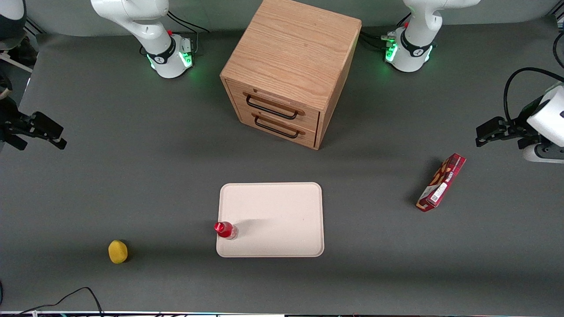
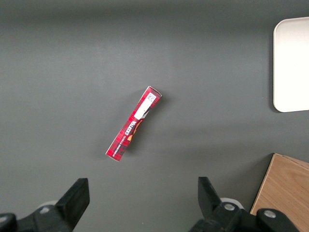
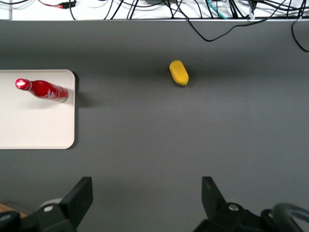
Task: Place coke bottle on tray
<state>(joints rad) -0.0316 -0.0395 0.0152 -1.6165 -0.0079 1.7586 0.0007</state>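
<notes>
Grey tabletop (image 1: 132, 185). Coke bottle (image 1: 226, 230) upright on tray (image 1: 282, 211), at the tray edge facing the working arm. Gripper (image 1: 44, 132) well apart from tray, toward the working arm's end, fingers spread, holding nothing. Lemon (image 1: 117, 252) near tray.

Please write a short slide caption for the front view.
Coke bottle upright on tray; open gripper near working arm's table end.
</notes>
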